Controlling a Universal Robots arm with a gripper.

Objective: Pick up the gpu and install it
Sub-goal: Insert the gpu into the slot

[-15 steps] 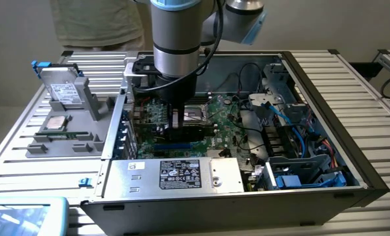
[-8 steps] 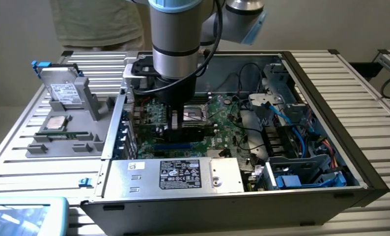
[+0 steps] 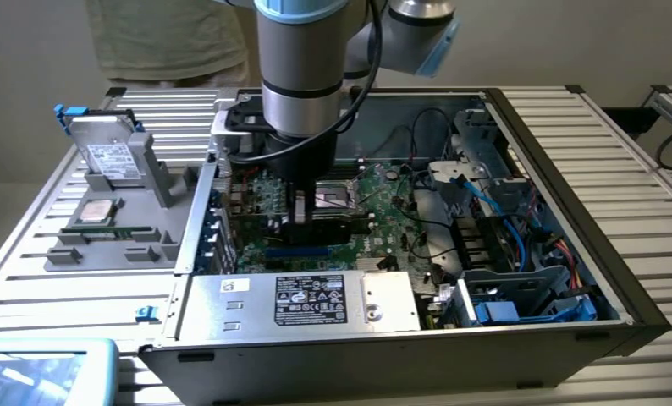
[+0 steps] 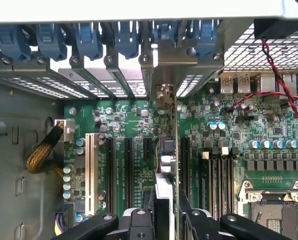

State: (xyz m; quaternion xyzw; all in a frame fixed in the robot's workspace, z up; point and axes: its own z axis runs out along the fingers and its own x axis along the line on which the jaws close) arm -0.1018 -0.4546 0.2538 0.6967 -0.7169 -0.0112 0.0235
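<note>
The gpu [image 4: 166,150] stands on edge over the green motherboard [image 4: 239,130], in line with a slot between the black expansion slots [image 4: 127,165]. Its silver end bracket [image 4: 175,52] reaches the case's rear slot openings. My gripper [image 4: 165,220] is shut on the card, with one black finger on each side. In the exterior view the gripper [image 3: 302,207] hangs straight down inside the open computer case [image 3: 607,279], with the gpu [image 3: 313,218] low over the motherboard [image 3: 393,211]. Whether the card sits fully in the slot I cannot tell.
Blue latches [image 4: 88,40] line the rear bracket row. A white slot [image 4: 91,170], the CPU socket [image 4: 276,210] and a red-black cable [image 4: 279,75] flank the card. The power supply [image 3: 302,304] fills only the left part of the case front. A grey tray [image 3: 122,220] holds a hard drive [image 3: 110,156]. A person [image 3: 167,38] stands behind.
</note>
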